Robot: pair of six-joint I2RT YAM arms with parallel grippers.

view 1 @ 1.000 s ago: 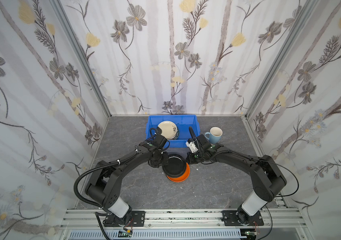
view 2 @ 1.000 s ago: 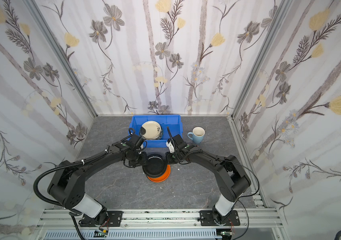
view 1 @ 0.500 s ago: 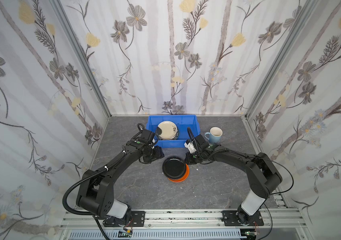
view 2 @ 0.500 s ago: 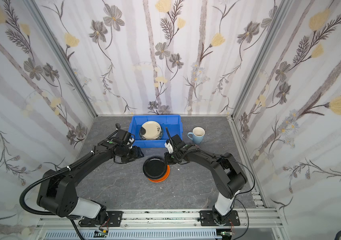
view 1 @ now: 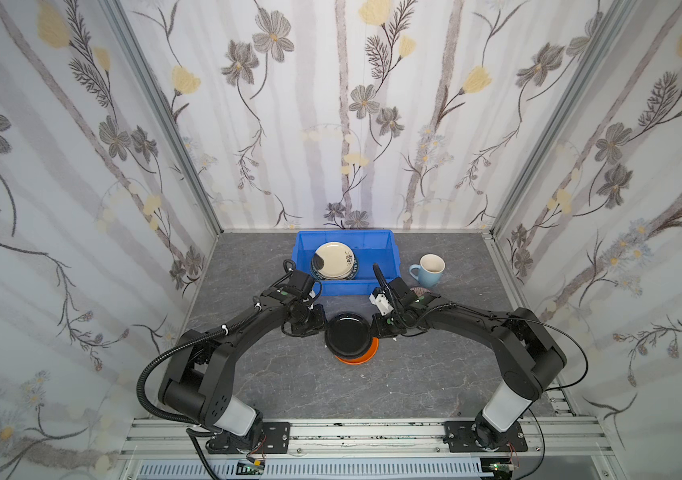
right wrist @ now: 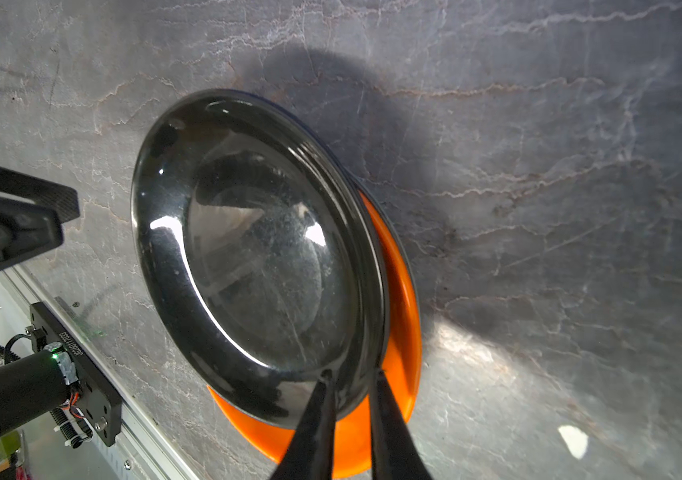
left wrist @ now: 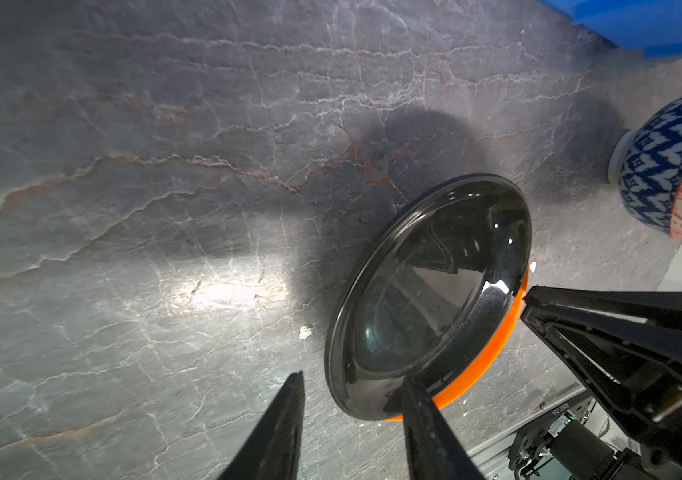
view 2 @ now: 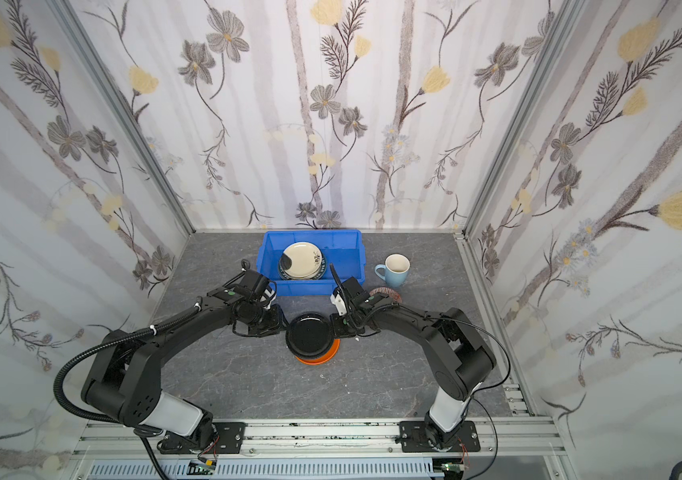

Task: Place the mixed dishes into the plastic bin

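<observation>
On the grey table (view 1: 289,386) a dark plate (view 1: 347,336), round and glossy, lies askew on an orange plate (view 1: 368,358). The left gripper (left wrist: 354,377) is at its left edge, jaws apart, one finger (left wrist: 422,415) over the rim. The right gripper (right wrist: 352,374) straddles its right edge, jaws narrowly parted; whether they pinch it I cannot tell. Beyond stands a blue-and-orange patterned bowl (left wrist: 672,166). Farther back, the blue bin (view 1: 343,287) holds a cream plate (view 1: 333,258) with a black sprig, stacked on others. A pale blue mug (view 1: 428,270) stands upright just right of it.
</observation>
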